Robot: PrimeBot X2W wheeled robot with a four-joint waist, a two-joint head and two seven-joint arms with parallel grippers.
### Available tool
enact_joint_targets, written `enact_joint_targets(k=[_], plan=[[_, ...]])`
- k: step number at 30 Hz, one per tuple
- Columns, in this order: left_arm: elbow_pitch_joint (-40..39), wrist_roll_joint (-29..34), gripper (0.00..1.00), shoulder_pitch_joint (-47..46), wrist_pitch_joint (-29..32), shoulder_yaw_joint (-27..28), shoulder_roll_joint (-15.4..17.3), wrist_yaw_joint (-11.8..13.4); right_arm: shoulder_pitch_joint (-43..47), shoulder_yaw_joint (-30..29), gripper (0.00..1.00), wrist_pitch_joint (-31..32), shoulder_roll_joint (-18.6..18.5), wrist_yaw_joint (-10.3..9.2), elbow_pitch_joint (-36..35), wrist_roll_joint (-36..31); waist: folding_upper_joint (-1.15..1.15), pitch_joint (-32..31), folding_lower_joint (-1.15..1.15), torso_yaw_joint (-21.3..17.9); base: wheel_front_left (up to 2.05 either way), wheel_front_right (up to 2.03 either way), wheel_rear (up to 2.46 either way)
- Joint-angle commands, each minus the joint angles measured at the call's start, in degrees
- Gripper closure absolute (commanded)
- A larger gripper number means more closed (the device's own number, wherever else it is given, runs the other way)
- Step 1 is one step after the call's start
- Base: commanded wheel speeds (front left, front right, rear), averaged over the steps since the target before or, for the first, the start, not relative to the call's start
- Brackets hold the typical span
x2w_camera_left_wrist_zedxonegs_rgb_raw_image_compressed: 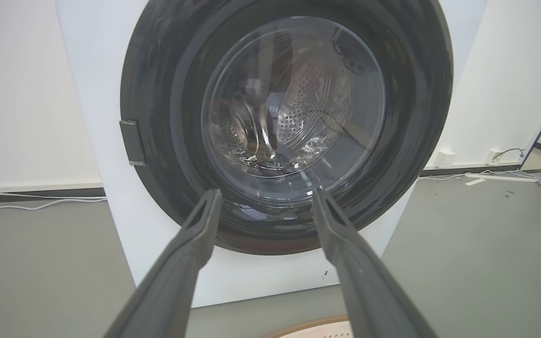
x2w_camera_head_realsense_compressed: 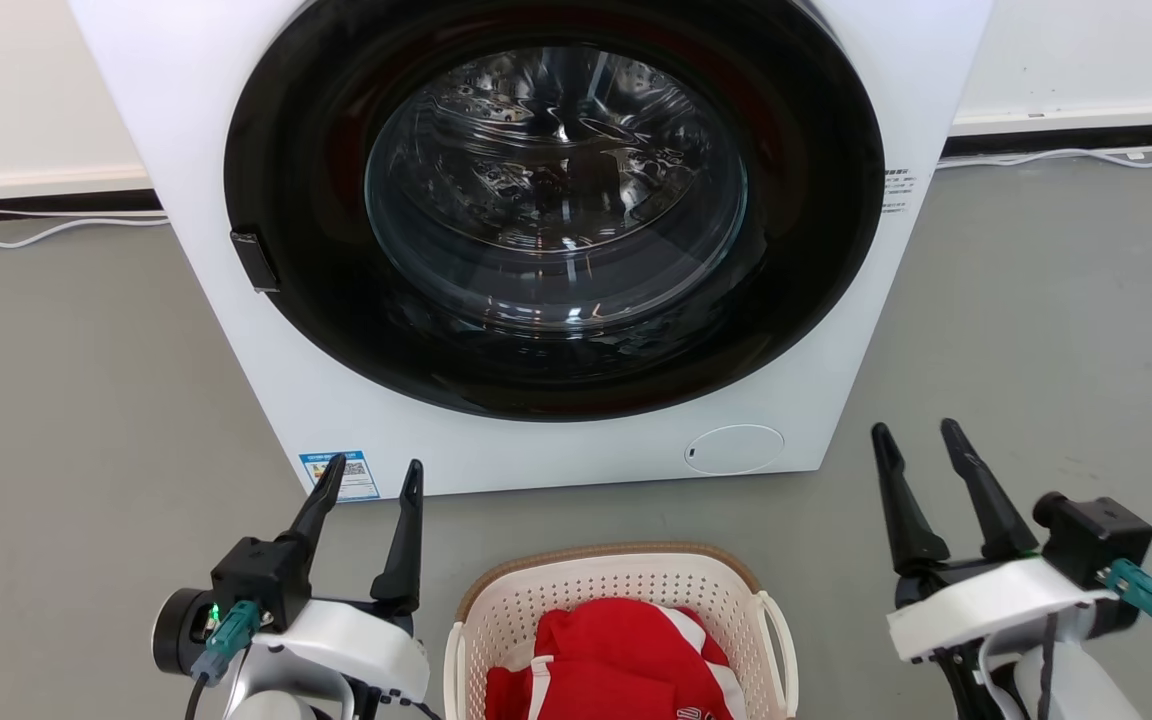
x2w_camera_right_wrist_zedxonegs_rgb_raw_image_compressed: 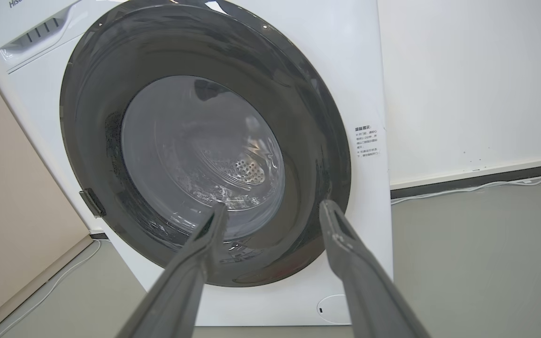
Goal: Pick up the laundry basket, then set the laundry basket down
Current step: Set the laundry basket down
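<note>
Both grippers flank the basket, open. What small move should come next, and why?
Probably swing both grippers down and inward toward the laundry basket's side handles. The left gripper and right gripper stand open, apart from the basket, fingers aimed at the washer, while the basket sits unlifted on the floor with a red garment inside.

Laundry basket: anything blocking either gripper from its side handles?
Nothing visible. The laundry basket sits on the floor between the left gripper and the right gripper, both with jaws open and empty. The red cloth lies inside it, off the handles. The washer stands behind it, out of the path.
</note>
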Motion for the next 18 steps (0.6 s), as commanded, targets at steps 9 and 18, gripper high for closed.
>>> enact_joint_targets(k=[9,18], plan=[[-5.22,-0.67,0.0,1.39,-0.36,2.16,0.56,3.05,0.79,-2.07,0.0,-0.6,0.81,0.36,-3.45,-2.78,0.0,-0.08,0.0,0.11,0.0,0.0,0.0],[-6.84,-2.47,0.0,2.36,-0.36,2.22,0.56,3.69,0.93,-2.37,0.0,-0.6,0.98,0.36,-3.24,-3.11,0.0,-0.08,0.0,0.1,0.0,0.0,0.0]])
